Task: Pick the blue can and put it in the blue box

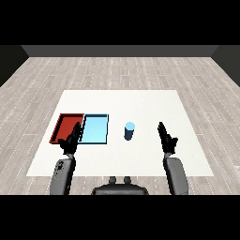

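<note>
A blue can [129,131] stands upright on the white table [140,105], just right of the light blue tray [95,129]. My right hand [166,138] hovers to the right of the can, apart from it, fingers straight and open. My left hand [71,140] is over the near edge of the two trays, where red meets blue, also open and holding nothing.
The red tray [66,126] lies against the left side of the blue tray. The table's near edge runs just below my hands, and grey wooden floor surrounds the table.
</note>
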Robot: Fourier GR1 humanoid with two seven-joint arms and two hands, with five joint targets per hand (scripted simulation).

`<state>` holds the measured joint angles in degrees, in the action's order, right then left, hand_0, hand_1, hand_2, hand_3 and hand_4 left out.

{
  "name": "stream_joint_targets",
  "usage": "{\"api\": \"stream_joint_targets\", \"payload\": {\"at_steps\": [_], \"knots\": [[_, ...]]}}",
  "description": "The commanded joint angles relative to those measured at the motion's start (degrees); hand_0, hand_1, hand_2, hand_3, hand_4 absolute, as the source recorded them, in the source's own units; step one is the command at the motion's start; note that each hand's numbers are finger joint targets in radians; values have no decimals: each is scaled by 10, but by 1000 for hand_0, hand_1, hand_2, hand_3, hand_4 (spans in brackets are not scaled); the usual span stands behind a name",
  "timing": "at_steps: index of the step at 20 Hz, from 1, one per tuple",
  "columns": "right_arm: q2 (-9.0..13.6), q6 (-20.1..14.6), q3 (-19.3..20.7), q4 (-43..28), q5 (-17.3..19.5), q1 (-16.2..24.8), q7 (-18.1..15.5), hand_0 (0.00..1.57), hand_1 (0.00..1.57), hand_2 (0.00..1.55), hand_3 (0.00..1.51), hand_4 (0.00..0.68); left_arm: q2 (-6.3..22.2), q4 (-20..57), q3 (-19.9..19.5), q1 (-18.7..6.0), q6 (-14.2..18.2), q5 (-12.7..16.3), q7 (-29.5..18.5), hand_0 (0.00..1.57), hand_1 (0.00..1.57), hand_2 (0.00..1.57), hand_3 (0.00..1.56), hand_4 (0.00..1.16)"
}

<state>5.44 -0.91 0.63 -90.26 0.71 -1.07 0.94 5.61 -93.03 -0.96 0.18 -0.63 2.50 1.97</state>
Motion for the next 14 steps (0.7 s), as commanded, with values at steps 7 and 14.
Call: {"api": "stream_joint_targets", "payload": {"at_steps": [7, 14], "knots": [[6, 128, 35, -44, -122, 40, -103, 0, 0, 0, 0, 0, -26, -41, 5, -15, -1, -7, -103, 0, 0, 0, 0, 0], [42, 193, 81, -32, -187, 35, -105, 0, 0, 0, 0, 0, -20, -2, -3, 7, -31, -3, -204, 0, 0, 0, 0, 0]]}}
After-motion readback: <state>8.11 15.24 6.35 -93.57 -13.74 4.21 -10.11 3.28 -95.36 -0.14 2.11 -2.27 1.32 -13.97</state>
